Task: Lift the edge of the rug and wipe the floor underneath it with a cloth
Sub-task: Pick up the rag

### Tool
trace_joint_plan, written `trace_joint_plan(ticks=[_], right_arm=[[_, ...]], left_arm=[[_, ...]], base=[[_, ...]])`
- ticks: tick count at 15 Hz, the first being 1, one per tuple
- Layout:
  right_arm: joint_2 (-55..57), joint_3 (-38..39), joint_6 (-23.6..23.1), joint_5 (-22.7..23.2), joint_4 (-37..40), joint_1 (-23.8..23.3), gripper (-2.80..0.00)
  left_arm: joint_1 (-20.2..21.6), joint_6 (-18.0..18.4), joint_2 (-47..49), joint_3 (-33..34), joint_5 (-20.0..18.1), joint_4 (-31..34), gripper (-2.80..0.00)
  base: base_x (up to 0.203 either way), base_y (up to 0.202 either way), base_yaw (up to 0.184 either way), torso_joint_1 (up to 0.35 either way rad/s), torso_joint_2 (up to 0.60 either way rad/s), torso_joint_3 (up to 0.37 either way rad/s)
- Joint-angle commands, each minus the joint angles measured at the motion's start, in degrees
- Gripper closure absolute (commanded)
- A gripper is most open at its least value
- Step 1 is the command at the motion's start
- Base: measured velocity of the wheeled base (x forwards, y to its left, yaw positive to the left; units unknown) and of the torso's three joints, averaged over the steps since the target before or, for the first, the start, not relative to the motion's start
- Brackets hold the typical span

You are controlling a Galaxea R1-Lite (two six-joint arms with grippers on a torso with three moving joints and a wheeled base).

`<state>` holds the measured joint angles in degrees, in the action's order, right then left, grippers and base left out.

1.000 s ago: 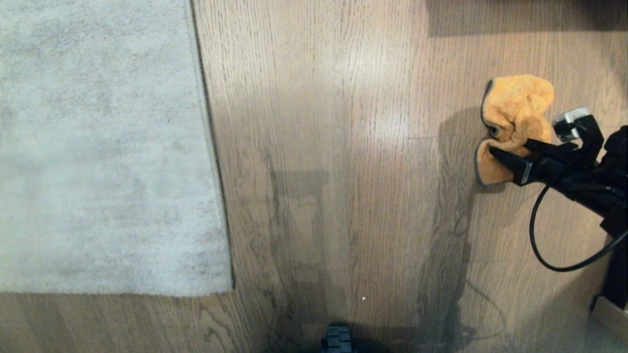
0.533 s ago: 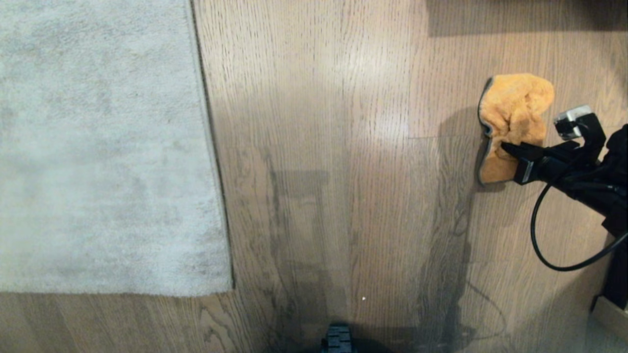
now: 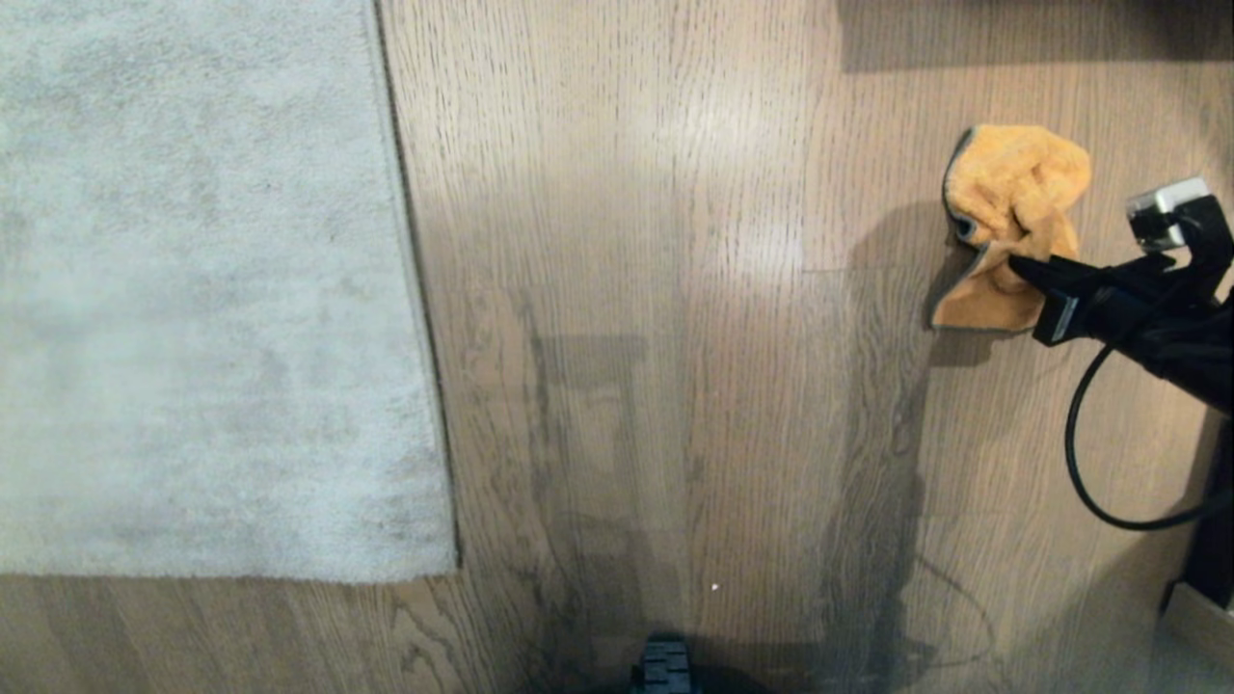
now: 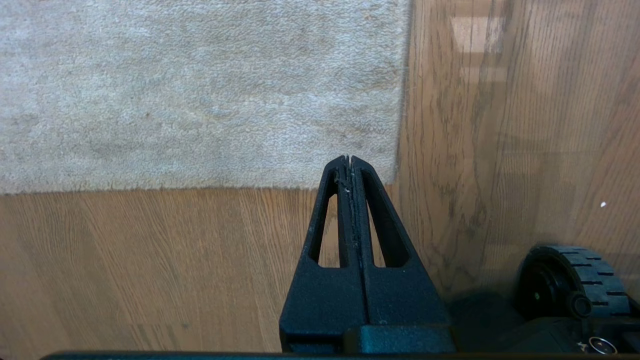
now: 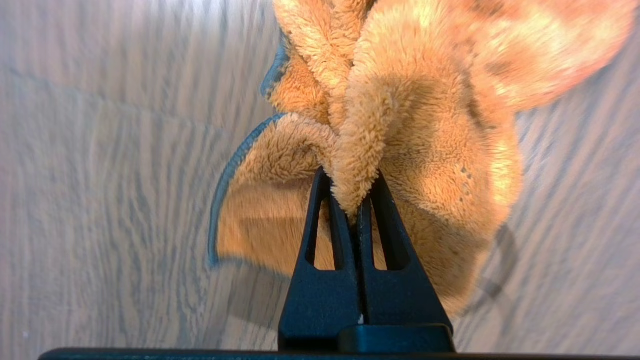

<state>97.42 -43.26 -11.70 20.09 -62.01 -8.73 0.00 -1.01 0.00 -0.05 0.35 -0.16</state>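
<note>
The orange fluffy cloth (image 3: 1012, 202) with blue-grey trim hangs bunched at the right of the head view, just above the floor (image 3: 675, 289). My right gripper (image 3: 1020, 265) is shut on a fold of the cloth (image 5: 400, 125), pinched between its black fingertips (image 5: 350, 187). The pale grey rug (image 3: 193, 289) lies flat at the left, its straight rug edge (image 3: 410, 289) running down the wood planks. My left gripper (image 4: 348, 160) is shut on nothing and hovers over the rug (image 4: 200, 90) corner.
A black cable (image 3: 1089, 482) loops under the right arm. A dark base wheel (image 3: 663, 665) shows at the bottom middle of the head view, and a wheel (image 4: 575, 285) shows beside the left gripper. A pale furniture corner (image 3: 1200, 617) sits at bottom right.
The right gripper closed on the cloth, then lifted and drew back to the right, gathering the cloth up off the floor. The left arm and rug stayed still.
</note>
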Motion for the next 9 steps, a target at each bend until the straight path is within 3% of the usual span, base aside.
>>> trace_joint_plan(ticks=[1, 9], right_arm=[[-3.84, 0.30, -0.07, 0.13, 0.47, -0.06, 0.00], [-12.80, 2.11, 0.02, 0.13, 4.41, -1.26, 0.00]], left_arm=[[0.00, -0.04, 0.00, 0.04, 0.00, 0.00, 0.00], [0.00, 0.01, 0.00, 0.04, 0.00, -0.02, 0.00]], base=[[0.000, 0.000, 0.000, 0.000, 0.00, 0.000], [0.000, 0.000, 0.000, 0.000, 0.00, 0.000]])
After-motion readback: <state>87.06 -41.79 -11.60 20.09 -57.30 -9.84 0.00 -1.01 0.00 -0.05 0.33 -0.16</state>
